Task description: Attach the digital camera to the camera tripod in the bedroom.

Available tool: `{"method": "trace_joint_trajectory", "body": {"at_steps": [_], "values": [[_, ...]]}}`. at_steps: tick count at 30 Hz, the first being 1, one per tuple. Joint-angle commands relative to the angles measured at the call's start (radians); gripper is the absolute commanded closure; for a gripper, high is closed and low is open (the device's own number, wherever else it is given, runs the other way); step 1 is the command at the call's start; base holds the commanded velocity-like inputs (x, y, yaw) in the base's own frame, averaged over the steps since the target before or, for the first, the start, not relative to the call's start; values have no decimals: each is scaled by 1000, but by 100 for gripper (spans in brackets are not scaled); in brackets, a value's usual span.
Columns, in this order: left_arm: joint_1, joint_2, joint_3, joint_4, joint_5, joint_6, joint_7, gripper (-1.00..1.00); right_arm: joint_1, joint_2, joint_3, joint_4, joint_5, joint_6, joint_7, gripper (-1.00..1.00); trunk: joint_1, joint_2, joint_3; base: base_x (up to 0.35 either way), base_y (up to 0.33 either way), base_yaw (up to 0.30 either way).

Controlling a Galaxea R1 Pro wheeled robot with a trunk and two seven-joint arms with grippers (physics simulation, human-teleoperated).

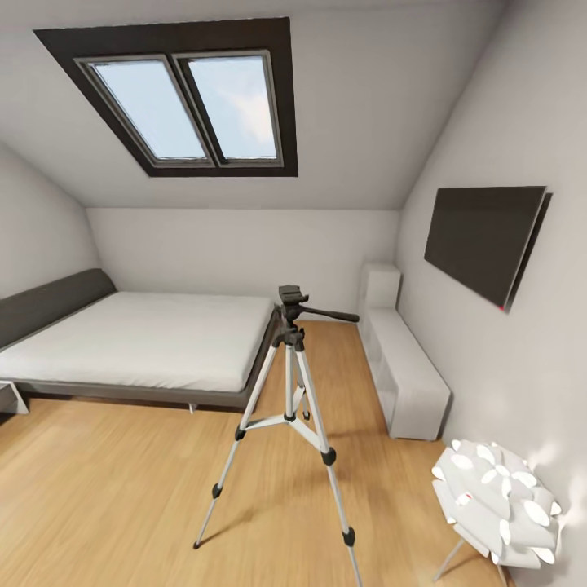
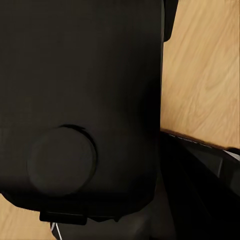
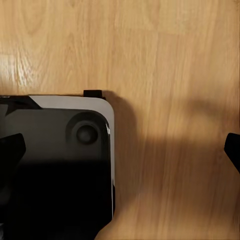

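Camera tripod: silver legs, black joints, dark head.

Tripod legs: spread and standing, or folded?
Spread and upright: the camera tripod stands on the wood floor with three legs splayed, head bare.

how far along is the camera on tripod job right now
Done: the robot is in the bedroom, facing the camera tripod, which stands on the wood floor beside the bed. In hand: the digital camera, held in the left gripper. Left: the tripod's head is bare, so the digital camera must be mounted there.
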Motion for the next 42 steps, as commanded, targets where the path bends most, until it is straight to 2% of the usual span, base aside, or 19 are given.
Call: {"method": "trace_joint_trajectory", "body": {"at_steps": [1, 28, 42], "values": [[0, 0, -9, 1, 8, -3, -5, 100, -1, 0, -6, 3, 8, -5, -3, -100, 1, -1, 0, 153, 0, 0], [0, 0, -8, 1, 8, -4, -5, 100, -1, 0, -6, 3, 8, -5, -3, -100, 1, -1, 0, 143, -57, 0], [0, 1, -8, 1, 8, -4, -5, 100, -1, 0, -6, 3, 8, -7, -3, -100, 1, -1, 0, 33, -3, 4]]}}
